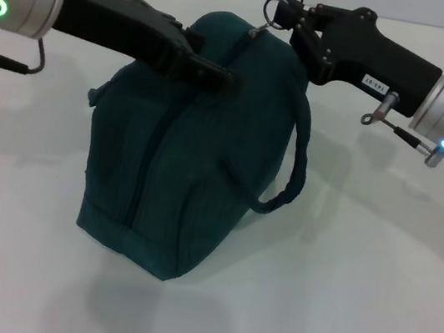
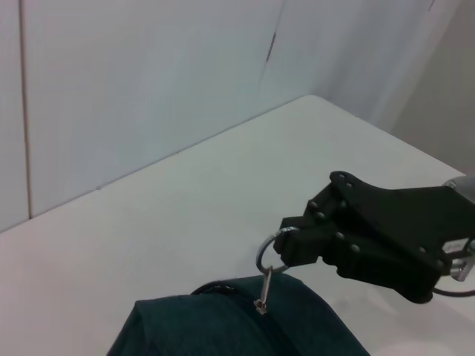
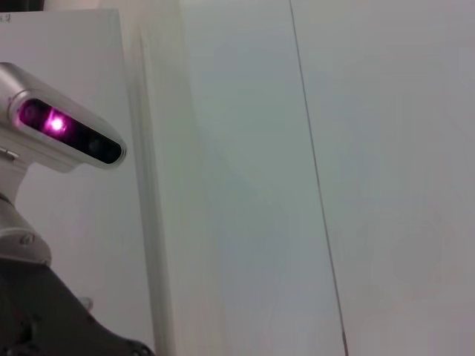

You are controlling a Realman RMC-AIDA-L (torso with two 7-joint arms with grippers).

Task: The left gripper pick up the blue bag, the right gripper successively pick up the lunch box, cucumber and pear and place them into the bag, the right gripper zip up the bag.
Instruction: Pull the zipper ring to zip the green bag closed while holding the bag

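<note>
The blue bag (image 1: 179, 168) stands upright on the white table (image 1: 352, 305), bulging, and its zipper line runs shut along its length. My left gripper (image 1: 212, 70) is shut on the bag's top edge. My right gripper (image 1: 286, 16) is at the bag's far top end, shut on the metal zipper ring (image 1: 270, 9). In the left wrist view the right gripper (image 2: 293, 246) pinches the ring (image 2: 266, 251) above the bag (image 2: 223, 330). The lunch box, cucumber and pear are not in view.
The bag's handle strap (image 1: 293, 169) hangs loose on its right side. The table (image 2: 148, 245) ends at white walls (image 2: 148, 81) behind. The right wrist view shows only the left arm's wrist (image 3: 63, 133) and wall panels.
</note>
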